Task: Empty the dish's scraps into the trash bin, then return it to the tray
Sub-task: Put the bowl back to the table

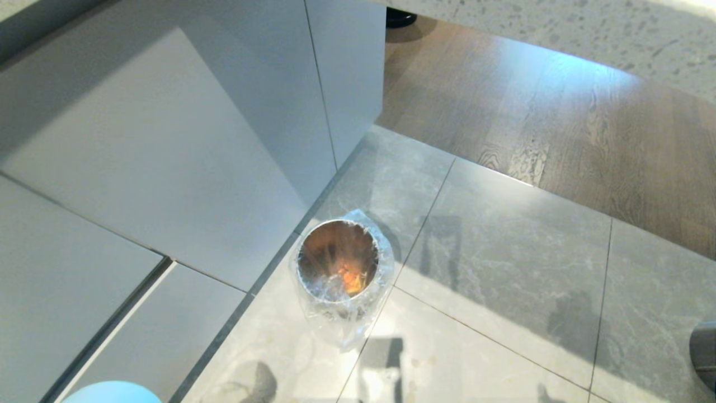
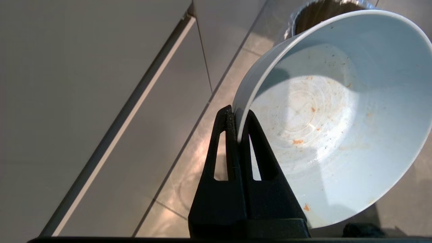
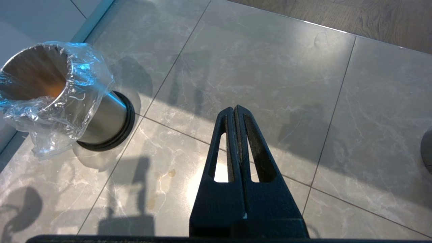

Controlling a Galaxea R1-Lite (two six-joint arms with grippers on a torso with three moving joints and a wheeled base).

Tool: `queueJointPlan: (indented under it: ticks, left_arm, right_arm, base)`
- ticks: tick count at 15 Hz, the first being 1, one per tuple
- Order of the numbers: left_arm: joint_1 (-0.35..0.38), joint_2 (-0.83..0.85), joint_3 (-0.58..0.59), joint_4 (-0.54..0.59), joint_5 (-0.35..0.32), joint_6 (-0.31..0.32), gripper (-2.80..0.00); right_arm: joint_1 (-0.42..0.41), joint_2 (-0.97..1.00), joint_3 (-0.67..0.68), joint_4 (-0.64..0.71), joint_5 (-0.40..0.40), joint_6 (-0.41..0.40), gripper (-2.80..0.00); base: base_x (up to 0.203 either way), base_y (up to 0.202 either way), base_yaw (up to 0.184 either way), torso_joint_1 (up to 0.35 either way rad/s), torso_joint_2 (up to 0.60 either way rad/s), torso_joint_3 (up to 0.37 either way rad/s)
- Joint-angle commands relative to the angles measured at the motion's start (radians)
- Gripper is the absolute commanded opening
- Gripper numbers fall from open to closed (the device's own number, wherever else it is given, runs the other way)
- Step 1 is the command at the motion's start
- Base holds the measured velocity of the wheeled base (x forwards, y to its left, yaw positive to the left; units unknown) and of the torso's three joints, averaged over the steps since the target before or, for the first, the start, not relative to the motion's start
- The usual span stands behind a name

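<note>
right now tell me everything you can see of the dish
The dish is a small round bowl, pale blue-white, glossy and plastic-looking. It is tipped on edge, its open side facing the left wrist camera. Inside are only orange smears and specks, no whole scraps. The left gripper is shut on its rim, one finger inside and one outside. The trash bin shows just beyond its upper edge. In the head view only a pale blue sliver shows at the bottom edge.

The left end effector (image 2: 238,125) has its two black fingers pinched together on the rim of the dish (image 2: 337,111), holding it tilted. The right end effector (image 3: 235,111) hangs idle above the floor, fingers pressed together and holding nothing.
</note>
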State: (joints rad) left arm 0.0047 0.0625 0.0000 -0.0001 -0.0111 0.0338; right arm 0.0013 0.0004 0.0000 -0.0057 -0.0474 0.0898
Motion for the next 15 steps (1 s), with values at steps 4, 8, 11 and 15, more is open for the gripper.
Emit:
queueJointPlan:
  ticks: [4,8,11,15]
  left_arm:
    - [-0.002,-0.061,0.0,-0.003,0.003,-0.014,-2.8]
    - [-0.002,-0.061,0.0,-0.004,0.003,-0.014,-2.8]
    - [-0.002,-0.061,0.0,-0.003,0.003,-0.015,-2.8]
    - [-0.002,-0.061,0.0,-0.004,0.003,-0.014,-2.8]
  right_arm:
    - [0.0,0.001,-0.001,0.0,0.0,0.001,-2.8]
    - [0.0,0.0,0.0,0.0,0.001,0.001,-2.8]
    - [0.0,0.0,-0.001,0.0,0.001,0.001,-2.8]
    - [0.0,0.0,-0.002,0.0,0.0,0.001,-2.8]
  base:
    - [0.0,0.0,0.0,0.0,0.0,0.0]
    - [0.0,0.0,0.0,0.0,0.0,0.0]
    - [0.0,0.0,0.0,0.0,0.0,0.0]
    - [0.0,0.0,0.0,0.0,0.0,0.0]
